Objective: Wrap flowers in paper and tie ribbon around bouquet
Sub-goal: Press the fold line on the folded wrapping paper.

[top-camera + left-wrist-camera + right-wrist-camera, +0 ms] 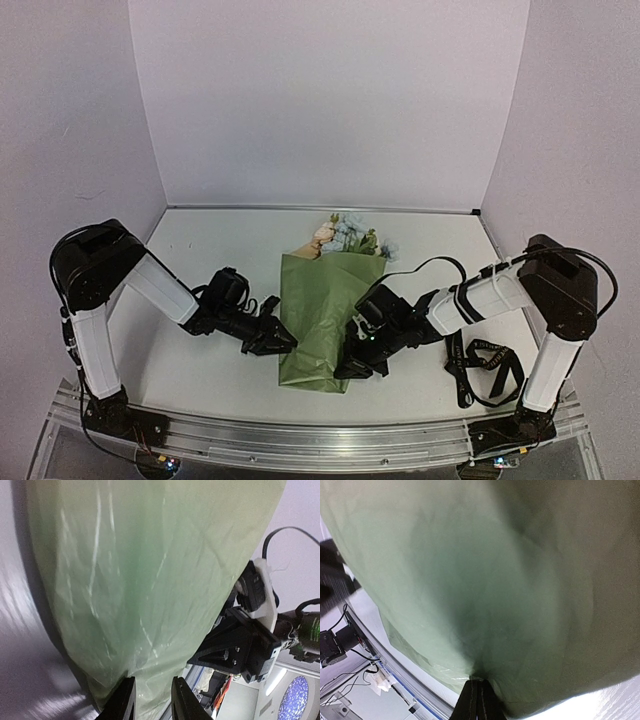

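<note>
The bouquet lies in the middle of the table. Its flowers [345, 238], pink and pale blue, stick out of the far end of the olive-green paper [325, 310]. My left gripper [290, 345] is at the paper's lower left edge. In the left wrist view it [152, 700] stands open, with a slack fold of paper [150, 580] between the fingers. My right gripper [350, 370] is at the lower right edge. In the right wrist view it [479, 684] is shut on a puckered bit of the paper [495, 580]. The black ribbon [458, 368] lies loose on the table under the right arm.
White walls close in the table at the back and on both sides. The aluminium rail [320, 440] runs along the near edge, just below the bouquet's narrow end. The right arm's black wrist [240, 650] shows close beyond the paper in the left wrist view.
</note>
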Controlling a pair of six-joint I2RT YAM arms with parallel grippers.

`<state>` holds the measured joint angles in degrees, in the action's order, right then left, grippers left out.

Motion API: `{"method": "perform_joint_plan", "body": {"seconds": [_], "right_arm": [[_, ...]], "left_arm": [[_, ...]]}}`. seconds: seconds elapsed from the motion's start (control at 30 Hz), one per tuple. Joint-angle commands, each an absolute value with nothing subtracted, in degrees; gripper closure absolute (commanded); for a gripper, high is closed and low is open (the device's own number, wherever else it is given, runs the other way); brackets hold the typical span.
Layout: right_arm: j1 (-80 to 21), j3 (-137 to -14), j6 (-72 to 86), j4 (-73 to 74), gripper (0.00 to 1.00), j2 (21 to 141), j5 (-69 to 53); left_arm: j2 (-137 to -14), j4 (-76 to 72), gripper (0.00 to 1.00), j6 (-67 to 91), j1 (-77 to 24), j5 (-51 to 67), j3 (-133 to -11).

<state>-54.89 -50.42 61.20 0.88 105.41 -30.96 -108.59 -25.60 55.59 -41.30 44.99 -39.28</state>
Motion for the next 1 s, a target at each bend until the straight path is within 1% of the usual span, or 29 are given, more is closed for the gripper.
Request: {"method": "perform_joint_plan", "body": {"seconds": [0.0, 0.47, 0.77, 0.97], "right_arm": [[-55.1, -47.6, 61.6, 6.4, 0.99, 109.0, -27.3], [-55.1, -46.7, 61.8, 4.9, 0.99, 109.0, -27.7], [-55.1, -46.2, 61.8, 4.1, 1.00, 109.1, -27.9], [-55.1, -46.1, 62.0, 3.6, 1.00, 109.3, -28.3]], "left_arm": [[-111.9, -22.3, 0.73, 55.6, -37.4, 41.1, -41.6], [-120.1, -20.1, 0.73, 55.0, -29.8, 45.5, -52.1], [-125.0, -13.9, 0.73, 52.4, -26.4, 47.1, -63.3], [-130.6, -8.9, 0.72, 50.1, -23.9, 48.0, -73.7]]}}
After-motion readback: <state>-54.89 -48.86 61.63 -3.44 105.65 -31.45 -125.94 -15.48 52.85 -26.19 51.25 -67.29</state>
